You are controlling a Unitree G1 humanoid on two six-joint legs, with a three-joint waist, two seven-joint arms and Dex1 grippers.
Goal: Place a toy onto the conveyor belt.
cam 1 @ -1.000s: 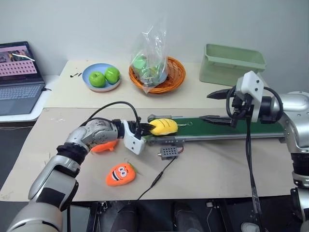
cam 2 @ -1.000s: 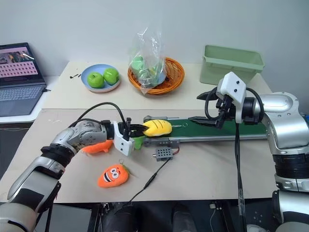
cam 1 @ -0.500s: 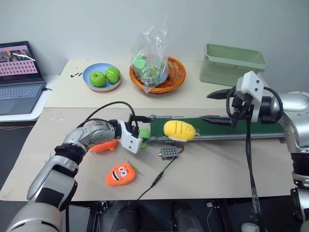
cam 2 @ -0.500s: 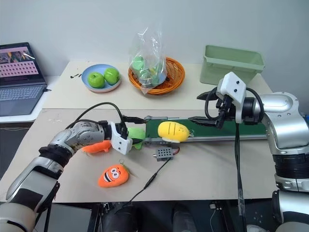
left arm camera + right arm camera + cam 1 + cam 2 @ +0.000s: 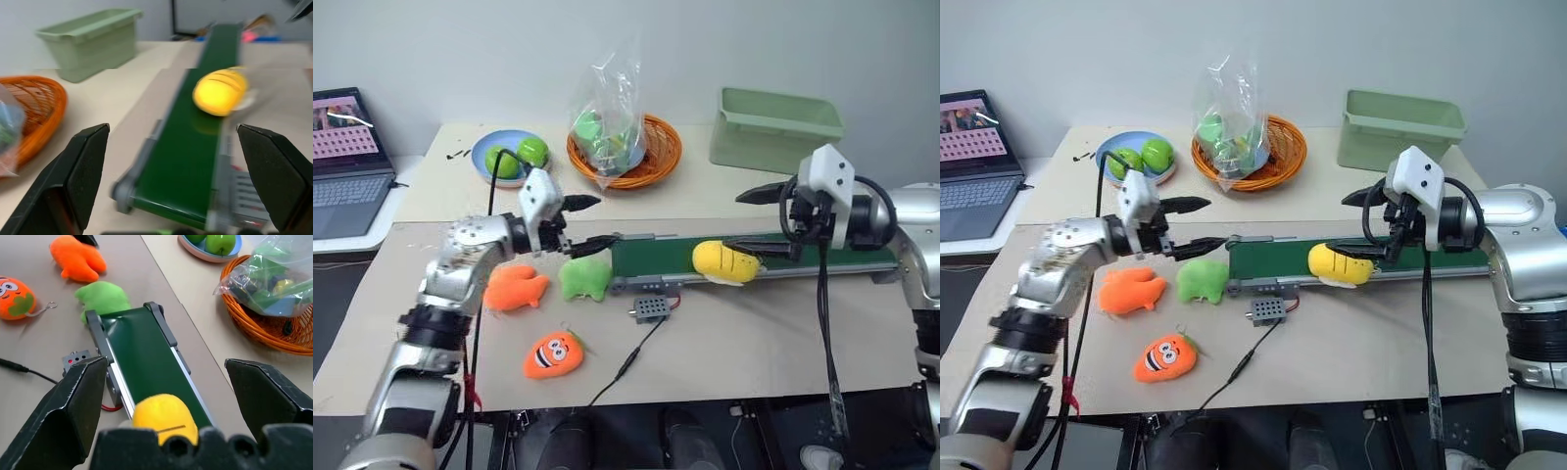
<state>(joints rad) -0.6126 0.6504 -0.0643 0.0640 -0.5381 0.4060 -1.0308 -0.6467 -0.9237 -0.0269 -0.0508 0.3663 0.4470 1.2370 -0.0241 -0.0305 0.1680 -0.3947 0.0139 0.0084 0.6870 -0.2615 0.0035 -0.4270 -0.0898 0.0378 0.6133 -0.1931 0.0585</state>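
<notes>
The yellow toy (image 5: 725, 261) lies on the dark-green conveyor belt (image 5: 656, 258), about midway along it and toward its near edge, held by nothing. The left gripper (image 5: 586, 222) hangs above the belt's left end with its two black fingers spread wide and nothing between them. The right gripper (image 5: 751, 220) hovers over the belt just beside the toy, its fingers also spread apart and empty; its lower finger reaches across the toy's top, though whether it touches the toy cannot be told. Off the belt's left end a green plush (image 5: 584, 278) lies touching the frame, with an orange fish plush (image 5: 515, 289) beside it and an orange carrot plush (image 5: 554, 354) nearer the table's front edge. A small grey box (image 5: 648, 307) sits against the belt's near side
</notes>
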